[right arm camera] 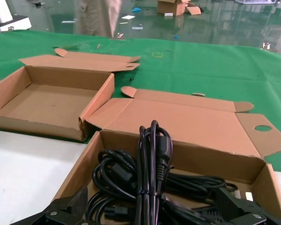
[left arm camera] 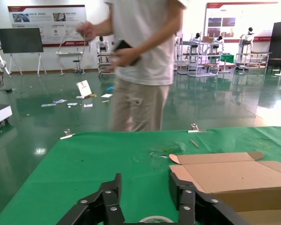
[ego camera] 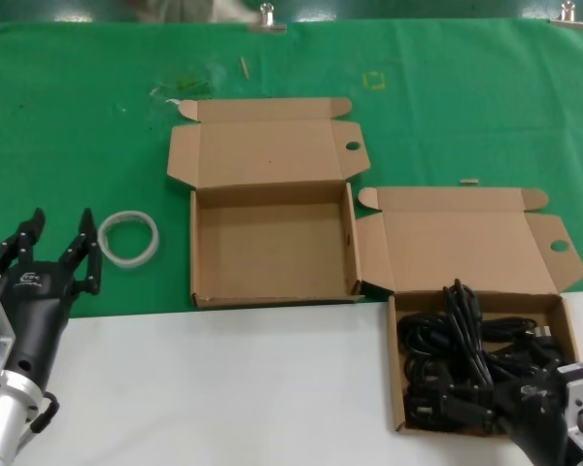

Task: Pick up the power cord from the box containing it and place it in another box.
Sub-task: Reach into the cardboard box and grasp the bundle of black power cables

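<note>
The power cord [ego camera: 466,330] lies as a black bundle among several black cables in the box containing it [ego camera: 457,252], at the front right, whose flap has an oval hole. In the right wrist view one hank [right arm camera: 152,154] stands up between my fingers inside that box [right arm camera: 187,122]. My right gripper [ego camera: 457,403] is down in the box, open, its fingers either side of the hank [right arm camera: 154,206]. Another box [ego camera: 272,243], empty, with a small round hole in its lid, stands left of it [right arm camera: 47,101]. My left gripper [ego camera: 60,228] is open and empty at the far left.
A white tape ring [ego camera: 128,236] lies on the green cloth just ahead of my left gripper [left arm camera: 146,187], and its edge shows in the left wrist view [left arm camera: 154,219]. The empty box's lid [left arm camera: 234,176] shows beside it. A person stands beyond the table's far edge [left arm camera: 145,70].
</note>
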You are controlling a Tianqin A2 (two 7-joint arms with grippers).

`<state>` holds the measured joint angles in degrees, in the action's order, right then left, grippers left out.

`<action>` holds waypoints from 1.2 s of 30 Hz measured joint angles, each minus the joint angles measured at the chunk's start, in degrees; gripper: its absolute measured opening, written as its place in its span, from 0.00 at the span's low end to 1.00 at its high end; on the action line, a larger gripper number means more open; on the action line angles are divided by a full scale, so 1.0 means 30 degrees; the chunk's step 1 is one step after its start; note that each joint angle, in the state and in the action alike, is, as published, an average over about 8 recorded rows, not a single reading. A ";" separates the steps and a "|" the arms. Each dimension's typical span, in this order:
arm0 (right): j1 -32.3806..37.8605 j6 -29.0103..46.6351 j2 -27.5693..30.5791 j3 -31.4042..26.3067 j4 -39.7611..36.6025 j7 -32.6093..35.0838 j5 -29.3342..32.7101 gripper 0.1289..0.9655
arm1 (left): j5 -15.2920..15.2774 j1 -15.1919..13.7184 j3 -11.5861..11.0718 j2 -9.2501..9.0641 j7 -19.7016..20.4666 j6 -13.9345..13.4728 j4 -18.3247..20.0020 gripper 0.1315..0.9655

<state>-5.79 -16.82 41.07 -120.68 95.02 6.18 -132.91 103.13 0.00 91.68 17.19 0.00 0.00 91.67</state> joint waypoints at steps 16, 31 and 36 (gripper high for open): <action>-0.0915 -0.0052 0.0024 0.0423 0.0326 0.0122 0.0155 0.84 | -0.0003 0.0000 0.0000 0.0000 0.0012 0.0000 0.0000 0.13; -0.1007 -0.0147 -0.0185 0.0552 0.0219 0.0348 0.0246 0.51 | -0.0010 0.0000 0.0001 0.0001 0.0011 0.0001 0.0000 0.01; -0.0979 -0.0311 -0.0164 0.0471 0.0358 0.0524 0.0123 0.38 | -0.0010 0.0000 0.0001 0.0000 0.0011 0.0001 0.0000 0.01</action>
<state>-8.73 -17.76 40.58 -119.26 96.09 7.75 -132.55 103.10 0.00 91.68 17.19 0.03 0.00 91.67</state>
